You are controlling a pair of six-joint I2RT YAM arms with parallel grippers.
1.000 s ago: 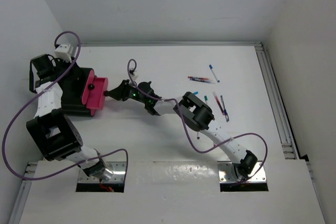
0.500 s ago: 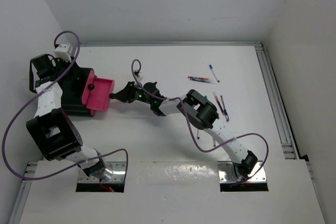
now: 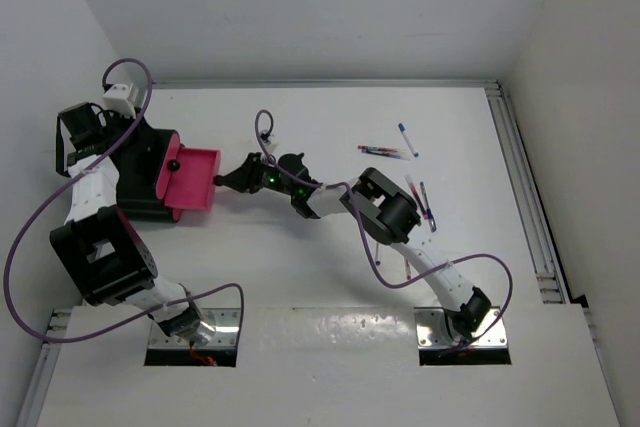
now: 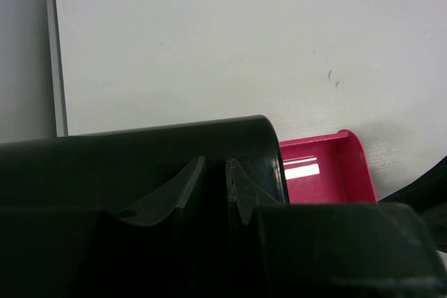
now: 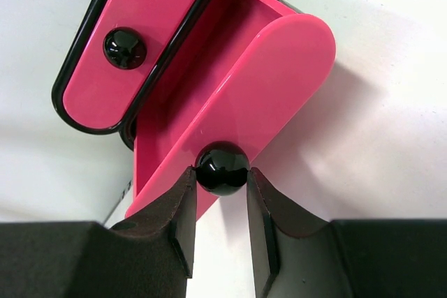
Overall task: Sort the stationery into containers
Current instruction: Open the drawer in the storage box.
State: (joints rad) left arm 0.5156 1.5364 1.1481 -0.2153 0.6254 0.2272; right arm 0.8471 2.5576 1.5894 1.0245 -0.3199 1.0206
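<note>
Both my grippers sit at the containers. My left gripper [image 4: 218,190] hangs close over the black box [image 4: 140,151], fingers nearly together; whether they pinch it I cannot tell. Just right, the pink tray [image 5: 230,102] juts from the box, my right gripper [image 5: 221,181] clamped on its black knob [image 5: 222,167]. Pens [image 3: 385,152] lie well apart, farther right.

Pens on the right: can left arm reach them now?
Probably not: left tool seems clamped on the black box at far left, and the right arm, gripping the pink tray's knob, stretches between.
</note>
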